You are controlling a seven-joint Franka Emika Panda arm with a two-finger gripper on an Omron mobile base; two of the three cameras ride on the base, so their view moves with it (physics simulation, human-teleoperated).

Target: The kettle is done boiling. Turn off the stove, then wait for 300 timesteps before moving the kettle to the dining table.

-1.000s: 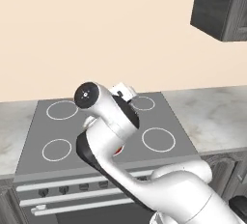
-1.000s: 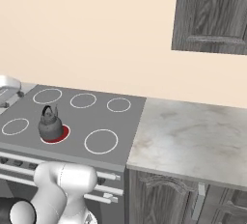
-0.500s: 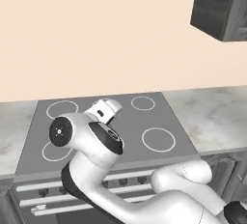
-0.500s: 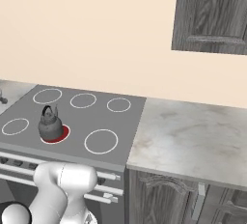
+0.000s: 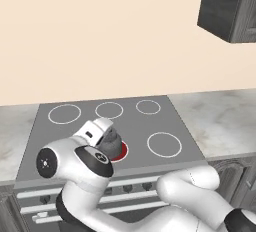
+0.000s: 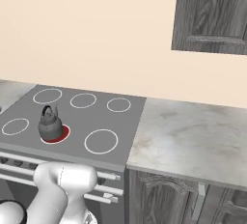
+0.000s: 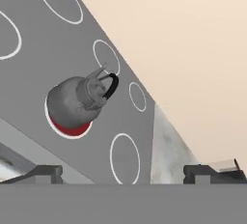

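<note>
We are approaching the flat grey stove (image 6: 72,117), gripper (image 7: 123,172) spread wide and empty; the handle of the squat dark grey kettle (image 6: 49,124) needs grasping next.

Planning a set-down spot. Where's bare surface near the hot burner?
Free: the pale marble countertop right of the flat grey cooktop. Crowded: the glowing red burner, under the squat dark grey kettle.

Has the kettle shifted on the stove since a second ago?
No. In the right base view the kettle sits on the glowing red burner of the stove, same spot as before; the arm alone has swung left.
</note>
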